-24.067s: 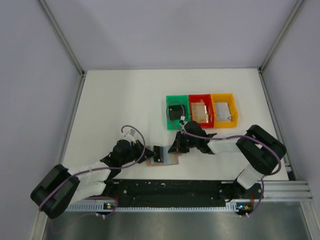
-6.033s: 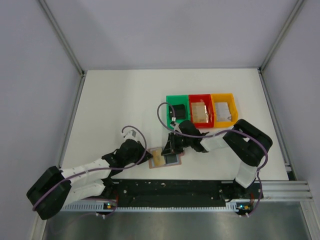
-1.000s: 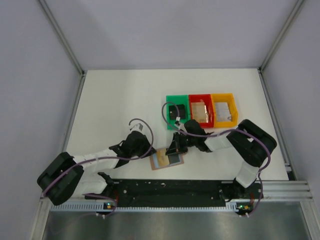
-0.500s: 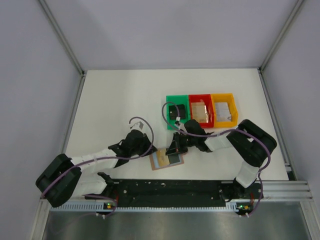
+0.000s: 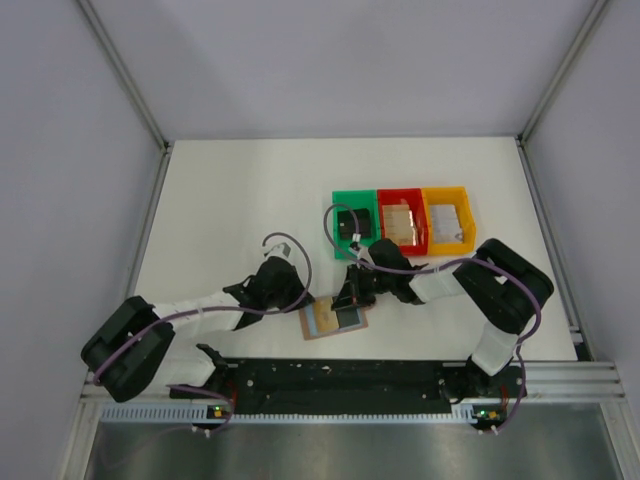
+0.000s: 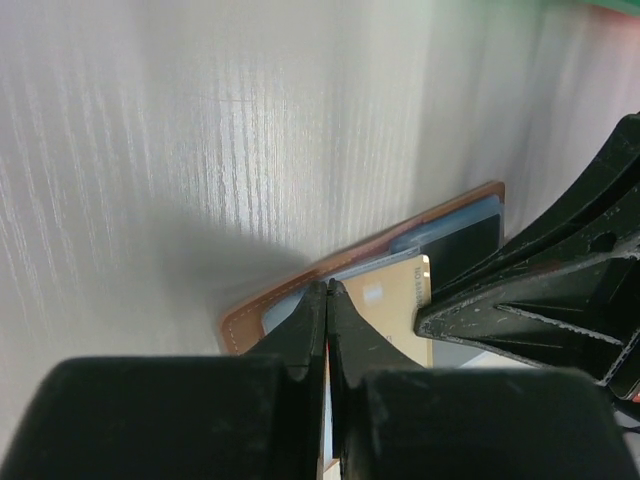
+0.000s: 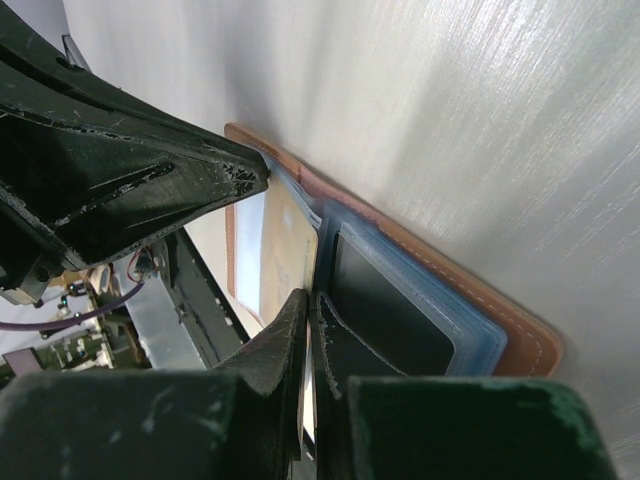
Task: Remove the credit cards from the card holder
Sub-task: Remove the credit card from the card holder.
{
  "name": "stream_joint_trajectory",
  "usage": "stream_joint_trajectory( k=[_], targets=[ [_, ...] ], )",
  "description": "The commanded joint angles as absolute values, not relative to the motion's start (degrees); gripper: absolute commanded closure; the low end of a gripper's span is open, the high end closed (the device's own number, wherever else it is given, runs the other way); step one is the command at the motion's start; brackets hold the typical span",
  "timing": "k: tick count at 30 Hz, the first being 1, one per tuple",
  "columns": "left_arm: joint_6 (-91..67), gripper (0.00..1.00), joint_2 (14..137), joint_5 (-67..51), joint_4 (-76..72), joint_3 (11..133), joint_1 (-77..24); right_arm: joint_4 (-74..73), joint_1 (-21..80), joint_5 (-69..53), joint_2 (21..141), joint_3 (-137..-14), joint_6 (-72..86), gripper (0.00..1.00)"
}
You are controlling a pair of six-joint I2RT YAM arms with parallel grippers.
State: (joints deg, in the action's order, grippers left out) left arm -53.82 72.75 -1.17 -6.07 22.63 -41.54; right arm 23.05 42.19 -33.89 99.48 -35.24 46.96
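The left gripper [image 6: 327, 290] was narrow, its jaws all but together, tips set on the left edge of the holder [image 6: 262, 308]; whether they pinched anything could not be told. The holder lay open on the table [image 5: 230, 200] near the front edge, between the two grippers, brown rim showing around the blue-grey inside; a tan card [image 6: 400, 300] sat in its left half, a dark card [image 7: 390, 310] in its right. The right gripper [image 7: 310, 296] was likewise nearly shut, tips at the seam between the cards. Behind stood the green bin [image 5: 340, 245], red bin [image 5: 385, 215] and yellow bin [image 5: 465, 215], side by side.
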Motion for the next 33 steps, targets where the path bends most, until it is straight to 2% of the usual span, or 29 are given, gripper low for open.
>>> stream_joint_trajectory(
  k=[1,5,9,14,20,25,29,33],
  targets=[
    [-52.7,1.00,74.9,-0.6,-5.9,24.3,-41.3,24.2,41.7,-33.2,99.2,-34.9,45.8,1.00],
    [-52.8,1.00,75.2,-0.5,-5.5,23.8,-41.4,24.7,41.7,-33.2,98.9,-34.7,46.1,1.00],
    [-52.6,1.00,74.9,-0.5,-4.5,23.5,-41.3,25.7,41.5,-33.5,98.2,-34.2,46.6,0.88],
    [-52.7,1.00,74.2,1.3,-4.4,22.7,-41.3,28.2,40.4,-33.9,97.8,-32.7,48.0,0.88],
    [-52.8,1.00,73.9,1.3,-4.5,22.5,-41.3,30.4,40.3,-35.2,98.3,-32.2,49.3,0.89],
    [-52.9,1.00,73.6,1.2,-4.5,22.4,-41.3,31.0,40.3,-35.7,99.0,-32.3,49.6,0.93],
    [-53.0,1.00,73.4,1.2,-4.7,22.2,-41.3,31.3,40.3,-35.9,99.5,-32.3,49.6,1.00],
    [-53.1,1.00,73.3,1.1,-4.7,22.1,-41.4,31.9,40.3,-36.2,100.1,-32.3,49.7,1.00]
  ],
)
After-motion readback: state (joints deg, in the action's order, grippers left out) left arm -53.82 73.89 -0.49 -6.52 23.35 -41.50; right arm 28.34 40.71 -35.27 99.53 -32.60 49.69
